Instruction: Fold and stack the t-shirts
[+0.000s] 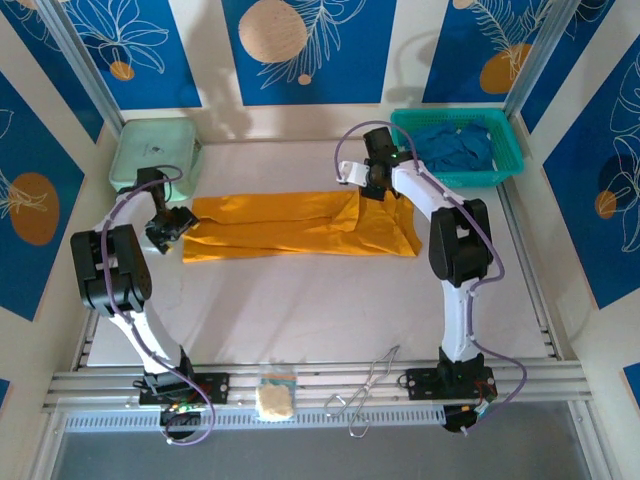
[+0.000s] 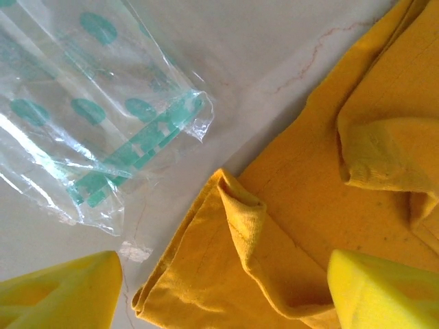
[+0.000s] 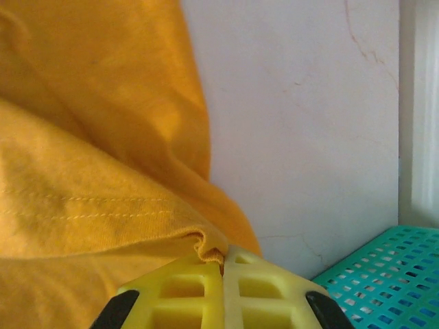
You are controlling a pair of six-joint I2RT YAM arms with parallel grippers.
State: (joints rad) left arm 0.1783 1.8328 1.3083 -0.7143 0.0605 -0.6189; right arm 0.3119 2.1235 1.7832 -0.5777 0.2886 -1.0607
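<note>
Orange shirt: we see the mustard-orange soft cloth t-shirt (image 1: 290,228) lying on the pale tabletop (image 1: 300,320), folded into a long band running left to right across the middle, its right end wider and creased
Left claw: our left claw (image 1: 170,226) sits at the left end of that band; from its wrist we see the yellow fingers (image 2: 62,291) standing wide apart, a rumpled folded corner of the shirt below them and nothing clamped
Right claw: our right claw (image 1: 368,188) is at the far right part of the shirt; from its wrist we see the yellow pads (image 3: 206,267) pressed together on a small fold of the orange hem
Blue shirts: the deep blue cloth t-shirts (image 1: 455,147) lie bunched in the teal plastic mesh basket (image 1: 505,165) at the far right corner, just beyond the right claw
Pouch: the pale mint-green rectangular pouch (image 1: 155,150) rests at the far left, near the left claw; a clear plastic bag printed with green dots (image 2: 89,116) lies just left of the shirt's corner in the left wrist view
</note>
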